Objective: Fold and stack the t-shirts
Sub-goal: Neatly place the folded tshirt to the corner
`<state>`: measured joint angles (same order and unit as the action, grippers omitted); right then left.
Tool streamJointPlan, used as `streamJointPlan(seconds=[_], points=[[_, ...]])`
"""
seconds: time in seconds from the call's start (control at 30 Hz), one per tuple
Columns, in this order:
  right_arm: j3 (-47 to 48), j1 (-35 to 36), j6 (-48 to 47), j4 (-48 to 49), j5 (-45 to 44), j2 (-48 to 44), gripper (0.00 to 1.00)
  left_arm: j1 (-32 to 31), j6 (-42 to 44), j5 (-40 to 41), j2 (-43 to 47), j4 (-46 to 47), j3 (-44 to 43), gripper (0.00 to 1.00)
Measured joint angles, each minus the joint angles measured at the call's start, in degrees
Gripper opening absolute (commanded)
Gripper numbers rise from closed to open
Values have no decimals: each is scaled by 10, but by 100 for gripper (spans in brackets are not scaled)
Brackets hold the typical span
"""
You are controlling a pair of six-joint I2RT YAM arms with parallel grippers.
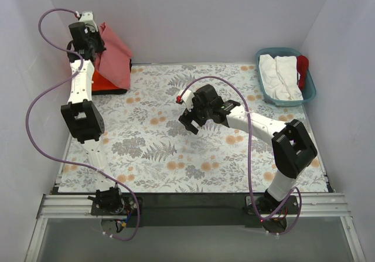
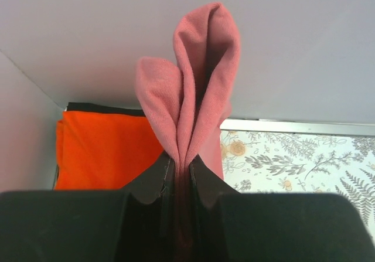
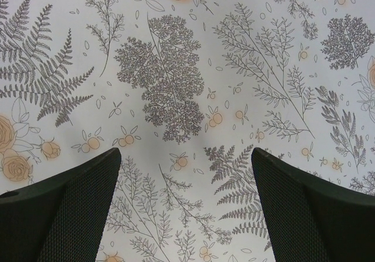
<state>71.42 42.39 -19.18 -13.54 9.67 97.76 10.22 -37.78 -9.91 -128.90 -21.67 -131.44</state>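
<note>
While left gripper (image 2: 179, 167) pinches soft dusty rose-red cloth t-shirt (image 2: 196, 80) tight, up at table's 10 o'clock above bright orange square-folded t-shirt (image 2: 105, 150): lower slow, square edges, then release. Right gripper (image 3: 185, 156) spread wide, empty, over floral tablecloth (image 3: 176, 86) mid-table.
</note>
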Motion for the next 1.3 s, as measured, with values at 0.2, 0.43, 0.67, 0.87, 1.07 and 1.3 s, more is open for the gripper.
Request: streamJointPlan(seconds=[0.2,0.43,0.67,0.87,1.07,1.3], points=[[0,0,0,0,0,7,98,9,10,0,-3,-5,0,0],[1,1,2,0,3,12,98,24,16,-3,-23,7,-1,0],[4,1,4,-2,7,20,98,45,27,-3,-63,28,-7,0],[10,1,4,-4,9,29,98,56,48,2,-87,60,-7,0],[13,1,4,-5,10,31,98,62,83,25,-113,89,-7,45],[23,1,9,-16,8,31,98,69,105,52,-134,126,-24,82]])
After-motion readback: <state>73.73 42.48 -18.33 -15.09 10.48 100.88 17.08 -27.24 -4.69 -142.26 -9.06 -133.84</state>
